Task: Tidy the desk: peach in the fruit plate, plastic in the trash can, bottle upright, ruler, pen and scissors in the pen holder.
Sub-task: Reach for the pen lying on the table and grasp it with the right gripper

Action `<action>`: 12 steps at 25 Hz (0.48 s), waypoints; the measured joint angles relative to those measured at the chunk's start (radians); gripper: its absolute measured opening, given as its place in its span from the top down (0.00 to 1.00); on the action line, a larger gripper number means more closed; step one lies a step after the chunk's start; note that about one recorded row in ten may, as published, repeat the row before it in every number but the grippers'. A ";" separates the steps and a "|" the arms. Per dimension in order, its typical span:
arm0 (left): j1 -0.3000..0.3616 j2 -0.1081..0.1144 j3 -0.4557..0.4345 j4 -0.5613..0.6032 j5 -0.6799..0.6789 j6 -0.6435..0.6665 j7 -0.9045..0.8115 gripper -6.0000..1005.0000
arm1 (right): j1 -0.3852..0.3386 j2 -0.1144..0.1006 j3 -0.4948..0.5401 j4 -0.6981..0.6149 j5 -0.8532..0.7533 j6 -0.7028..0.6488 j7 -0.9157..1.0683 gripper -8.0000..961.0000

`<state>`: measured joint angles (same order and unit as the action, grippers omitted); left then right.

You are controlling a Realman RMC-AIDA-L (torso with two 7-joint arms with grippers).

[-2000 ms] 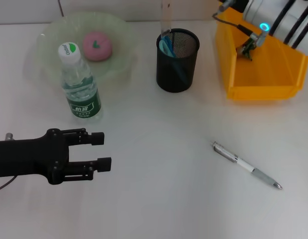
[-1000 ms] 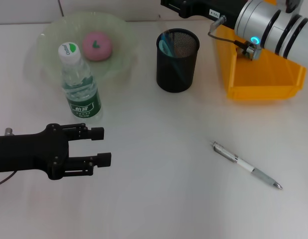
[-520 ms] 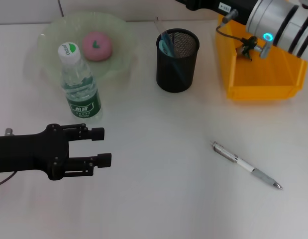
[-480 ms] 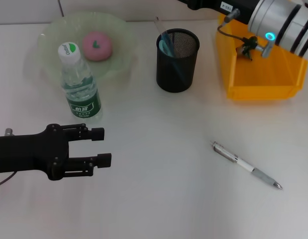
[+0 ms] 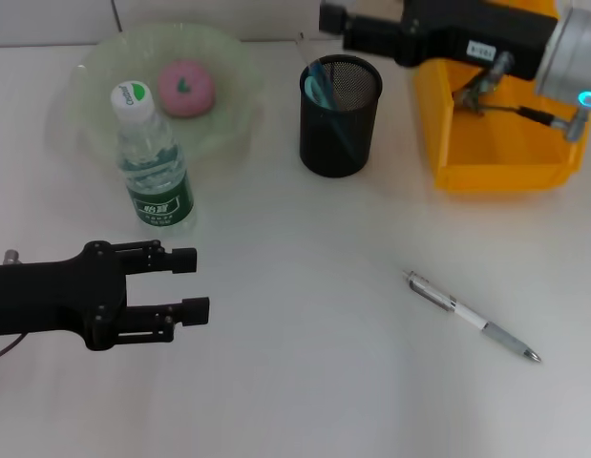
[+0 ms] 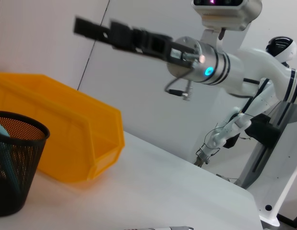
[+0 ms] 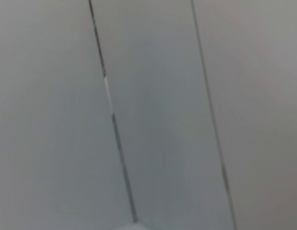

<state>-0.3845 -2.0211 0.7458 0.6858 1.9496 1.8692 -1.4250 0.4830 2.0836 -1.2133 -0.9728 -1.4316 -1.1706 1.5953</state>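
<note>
One job left by the look of it: peach (image 5: 186,89) in the fruit plate (image 5: 94,72), bottle (image 5: 155,162) upright at the plate's near edge, scissors' blue handles (image 5: 321,88) poking from the pen holder (image 5: 340,114). Some plastic visible in the trash can; trash can (image 5: 496,134) interior mostly hidden by the arm.

Bench (image 5: 305,382): pale, flat, bare around the remaining item, with plenty of approach room from any side.

Right gripper (image 5: 335,21): high above the bench's far edge beside the pen holder; fingers apart. Left gripper (image 5: 192,284): low at the near left, fingers apart, nothing between them, pointing rightward.

Pen (image 5: 473,318): flat on the bench at the near right, long axis diagonal, one end toward the pen holder, tip toward the near right corner. Well apart from both grippers; on the right arm's side, so likely its pick, calling for a descent toward the near right.
</note>
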 joint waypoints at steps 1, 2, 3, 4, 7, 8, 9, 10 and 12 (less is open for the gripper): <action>0.001 0.002 0.000 0.001 0.000 0.001 0.000 0.28 | -0.004 0.000 0.028 -0.030 -0.072 -0.050 0.061 0.16; 0.001 0.003 0.000 0.001 0.000 0.002 0.000 0.28 | -0.007 0.000 0.087 -0.081 -0.184 -0.139 0.156 0.16; 0.002 0.004 0.000 0.001 0.001 0.002 0.000 0.28 | -0.007 0.000 0.087 -0.081 -0.184 -0.139 0.156 0.16; 0.002 0.006 0.000 0.001 0.003 0.003 0.000 0.28 | -0.006 -0.001 0.128 -0.112 -0.252 -0.206 0.207 0.16; 0.002 0.010 0.003 0.001 0.007 0.003 0.000 0.28 | 0.001 -0.005 0.224 -0.189 -0.390 -0.362 0.307 0.16; 0.002 0.011 0.004 0.001 0.008 0.003 0.000 0.28 | 0.005 -0.007 0.248 -0.211 -0.431 -0.406 0.338 0.16; 0.003 0.012 0.005 0.001 0.009 0.004 0.000 0.28 | 0.012 -0.011 0.271 -0.236 -0.475 -0.452 0.373 0.16; 0.003 0.014 0.006 0.002 0.012 0.005 0.001 0.28 | 0.020 -0.014 0.290 -0.258 -0.520 -0.495 0.409 0.16; 0.002 0.015 0.009 0.002 0.015 0.006 0.002 0.28 | 0.051 -0.022 0.324 -0.317 -0.647 -0.605 0.496 0.16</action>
<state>-0.3821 -2.0064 0.7543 0.6873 1.9650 1.8755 -1.4227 0.5336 2.0621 -0.8889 -1.2897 -2.0785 -1.7755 2.0914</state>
